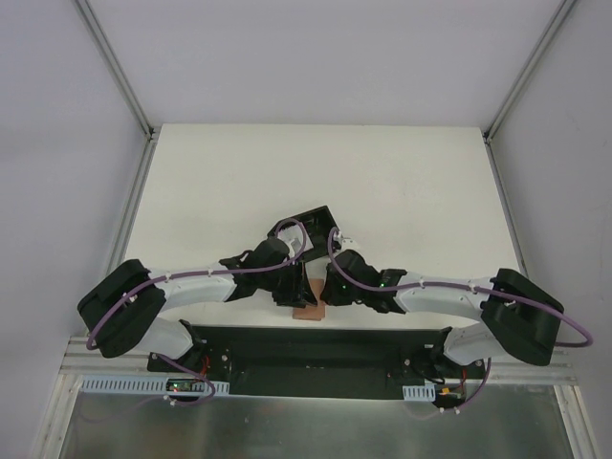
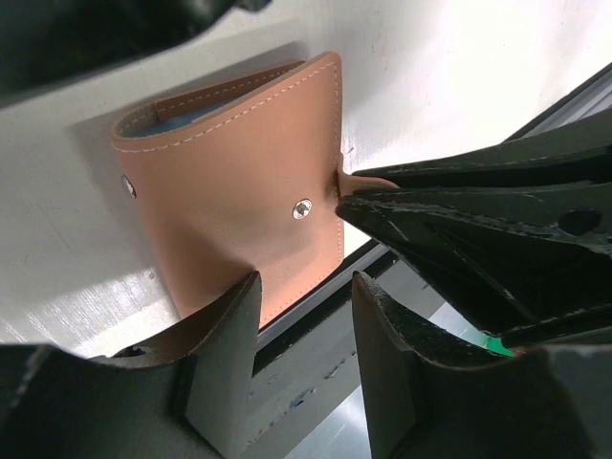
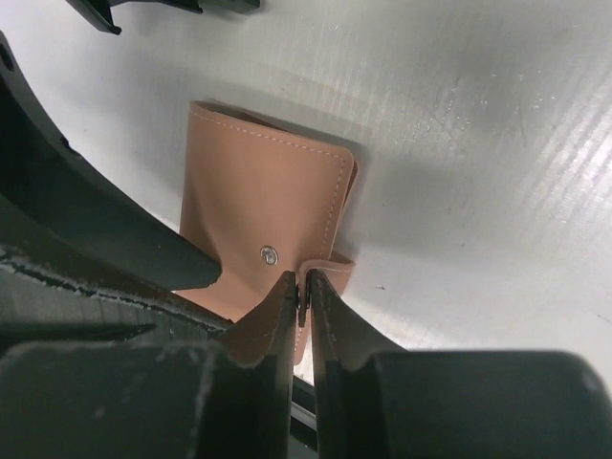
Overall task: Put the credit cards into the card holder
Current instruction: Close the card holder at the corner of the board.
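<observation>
The tan card holder lies folded at the table's near edge, between both grippers. In the left wrist view the card holder shows its snap stud, and a light blue credit card edge peeks out between its leaves. My right gripper is shut on the holder's small closure tab, beside the card holder. My left gripper is open at the holder's near edge, with nothing between its fingers. From above, the left gripper and right gripper cover most of the holder.
A black box frame sits just behind the grippers on the white table. The black mounting rail runs right below the holder, which lies just inside the table edge.
</observation>
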